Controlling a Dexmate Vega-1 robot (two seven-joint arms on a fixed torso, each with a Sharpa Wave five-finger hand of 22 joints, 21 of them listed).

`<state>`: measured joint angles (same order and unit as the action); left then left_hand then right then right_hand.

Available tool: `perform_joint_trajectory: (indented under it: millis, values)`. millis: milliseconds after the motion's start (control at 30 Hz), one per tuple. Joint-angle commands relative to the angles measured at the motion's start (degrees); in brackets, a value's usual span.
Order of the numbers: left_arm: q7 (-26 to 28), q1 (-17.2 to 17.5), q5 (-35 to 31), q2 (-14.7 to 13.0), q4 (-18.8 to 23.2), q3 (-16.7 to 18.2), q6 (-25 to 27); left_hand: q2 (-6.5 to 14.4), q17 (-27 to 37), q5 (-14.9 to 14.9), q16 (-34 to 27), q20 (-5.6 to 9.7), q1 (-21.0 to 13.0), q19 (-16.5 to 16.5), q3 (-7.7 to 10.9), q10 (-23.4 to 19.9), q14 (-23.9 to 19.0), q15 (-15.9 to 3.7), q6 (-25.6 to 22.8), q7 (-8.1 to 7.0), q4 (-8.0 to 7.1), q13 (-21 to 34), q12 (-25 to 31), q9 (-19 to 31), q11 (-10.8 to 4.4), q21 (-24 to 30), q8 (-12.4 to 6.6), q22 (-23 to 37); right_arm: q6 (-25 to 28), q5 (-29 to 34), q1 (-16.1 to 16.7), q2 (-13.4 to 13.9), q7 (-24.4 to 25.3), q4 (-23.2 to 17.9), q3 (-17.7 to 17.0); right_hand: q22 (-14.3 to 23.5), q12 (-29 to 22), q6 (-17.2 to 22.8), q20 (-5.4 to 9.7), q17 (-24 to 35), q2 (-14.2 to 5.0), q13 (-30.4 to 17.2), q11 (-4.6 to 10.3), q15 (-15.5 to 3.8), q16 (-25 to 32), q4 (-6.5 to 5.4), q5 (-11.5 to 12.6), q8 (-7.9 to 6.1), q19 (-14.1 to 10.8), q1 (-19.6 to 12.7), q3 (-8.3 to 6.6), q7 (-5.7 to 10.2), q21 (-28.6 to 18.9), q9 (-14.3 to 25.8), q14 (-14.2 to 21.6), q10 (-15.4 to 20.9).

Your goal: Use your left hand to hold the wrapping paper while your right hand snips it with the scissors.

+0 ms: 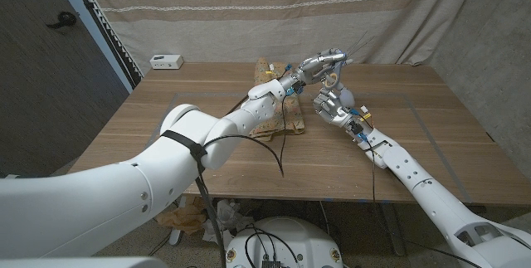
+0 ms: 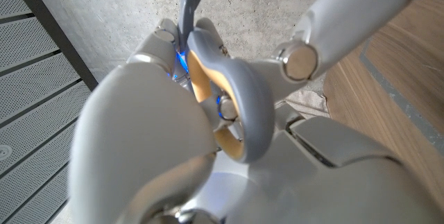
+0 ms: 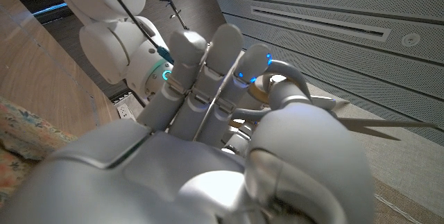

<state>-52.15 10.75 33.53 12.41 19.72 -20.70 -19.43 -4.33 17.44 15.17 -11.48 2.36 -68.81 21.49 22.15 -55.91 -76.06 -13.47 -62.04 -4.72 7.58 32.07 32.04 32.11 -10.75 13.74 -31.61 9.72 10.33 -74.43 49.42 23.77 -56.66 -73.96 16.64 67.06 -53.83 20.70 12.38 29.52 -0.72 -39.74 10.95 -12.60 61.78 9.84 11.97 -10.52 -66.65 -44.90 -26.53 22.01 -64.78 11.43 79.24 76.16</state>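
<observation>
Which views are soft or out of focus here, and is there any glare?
Head view: sharp, evenly lit, no glare. Left wrist view: the left hand is a blurred white mass; scissors handle sharper. Right wrist view: right hand soft up close, background sharper.

Both arms were stretched out over the middle of the table, meeting near the far side. The left arm came in from the bottom left corner, elbow bent, forearm angled up, and the left hand [image 1: 323, 60] was raised off the surface with fingers curled in. The right arm ran in from the bottom right corner, pretty straight, and the right hand [image 1: 332, 102] sat just below the left one, nearly touching it. In the right wrist view its fingers [image 3: 208, 64] were bunched together and curled.
</observation>
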Motion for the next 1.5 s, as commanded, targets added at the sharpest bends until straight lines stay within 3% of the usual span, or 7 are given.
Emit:
perform_joint_trajectory:
  millis: [33, 267, 400, 433, 967, 1200, 1500]
  values:
    - [0.72, 0.13, 0.79, -0.05, 0.0, -1.63, -1.15, 4.55, 0.07, 0.36, -0.25, 7.87, -4.42, 0.43, 0.11, -0.09, -0.17, -0.25, -0.35, -0.13, 0.0, -0.05, 0.45, 0.12, -0.12, -0.18, -0.33, 0.24, 5.64, -2.86, -0.93, -1.21, -3.75, 2.56, 0.39, 0.47, -0.37, 20.72, -0.02, -0.1, 0.04, -0.22, 0.17, -0.05, 0.57, -0.15, -0.08, -0.56, 0.46, -1.84, 0.69, -19.01, -0.81, 0.46, -0.09, 0.63]
    - [0.44, 0.15, 1.78, 0.09, -0.04, -1.19, 0.14, 4.47, 0.08, 0.39, -0.25, 7.89, -4.45, 0.57, 0.09, -0.14, -0.14, -0.25, -0.12, -0.1, 0.03, -0.05, 0.61, 0.11, -0.16, -0.47, -0.28, 0.24, 6.94, -3.9, -0.82, -1.96, -3.67, 3.33, -0.42, 0.0, -0.35, 24.2, -0.03, -0.61, 0.13, -0.37, 0.28, -0.11, 1.46, -0.69, -0.01, -1.46, 1.28, -3.55, 2.24, -18.59, -1.09, 0.95, -0.2, -0.15]
    - [0.08, 0.18, 2.03, 0.05, -0.04, -1.05, 0.27, 4.41, 0.11, 0.36, -0.25, 7.92, -4.51, 0.7, -0.02, -0.28, -0.12, -0.27, 0.05, -0.39, 0.07, -0.25, 0.75, 0.11, -0.26, -0.71, -0.26, 0.26, 7.02, -3.97, -0.56, -2.31, -3.18, 3.42, -0.78, 0.13, -0.06, 24.85, -0.04, -1.04, 0.7, -0.24, 0.32, -0.31, 1.5, -0.27, 0.27, -1.65, 1.43, -5.12, 2.71, -18.2, -1.54, 1.71, -0.53, -0.95]
    - [0.07, 0.19, 2.02, 0.02, -0.04, -1.07, 0.2, 4.28, 0.11, 0.34, -0.25, 7.93, -4.53, 0.74, -0.09, -0.38, -0.11, -0.26, 0.18, -0.45, 0.12, -0.18, 0.9, 0.11, -0.3, -0.77, -0.23, 0.27, 7.06, -4.02, -0.55, -2.41, -3.28, 3.49, -0.85, -0.23, -0.2, 25.22, -0.04, -1.28, 0.86, -0.46, 0.32, -0.33, 1.3, -0.19, 0.4, -1.82, 1.82, -5.68, 2.78, -17.41, -1.29, 1.99, -0.89, -1.0]
    - [-1.12, 0.39, 3.03, -0.24, -0.04, -0.17, -0.14, 4.28, 0.18, 0.3, -0.31, 7.96, -4.61, 1.05, -0.26, -0.29, -0.19, -0.26, -0.04, -0.47, 0.11, -0.24, 1.27, 0.13, -0.36, -1.21, -0.43, 0.3, 6.87, -3.53, -0.22, -2.59, -2.14, 3.47, -1.61, -0.45, -0.02, 30.51, -0.06, -1.4, 1.85, -0.88, 0.36, -0.45, 0.87, -0.84, 2.14, -5.01, 3.27, -9.01, 4.39, -17.91, -2.26, 7.79, -1.46, -2.93]
    - [-1.78, 0.36, 4.02, -0.32, -0.07, 0.85, 0.93, 4.35, 0.2, 0.28, -0.29, 7.97, -4.62, 1.14, -0.28, -0.18, -0.15, -0.26, -0.05, -0.37, 0.08, -0.33, 1.35, 0.13, -0.32, -1.39, -0.46, 0.31, 6.55, -3.16, 0.09, -2.33, -1.74, 3.0, -1.77, -0.13, -0.06, 33.7, -0.01, -1.04, 2.3, -1.09, 0.29, -0.45, 0.42, -1.14, 3.14, -8.97, 3.57, -10.53, 5.48, -17.3, -3.37, 13.62, -1.22, -2.48]
    - [-2.49, 0.29, 4.24, -0.57, -0.06, 1.33, 1.11, 4.4, 0.23, 0.25, -0.28, 7.95, -4.65, 1.29, -0.32, -0.07, -0.11, -0.27, 0.06, -0.41, 0.06, -0.4, 1.49, 0.11, -0.3, -1.59, -0.46, 0.31, 6.21, -2.93, 0.72, -1.75, -0.56, 2.09, -2.1, -0.61, 0.4, 34.36, 0.04, -0.81, 2.42, -1.26, 0.31, -0.46, -0.24, -1.32, 3.9, -12.61, 3.72, -11.63, 6.47, -16.96, -3.74, 18.96, -1.15, -2.34]
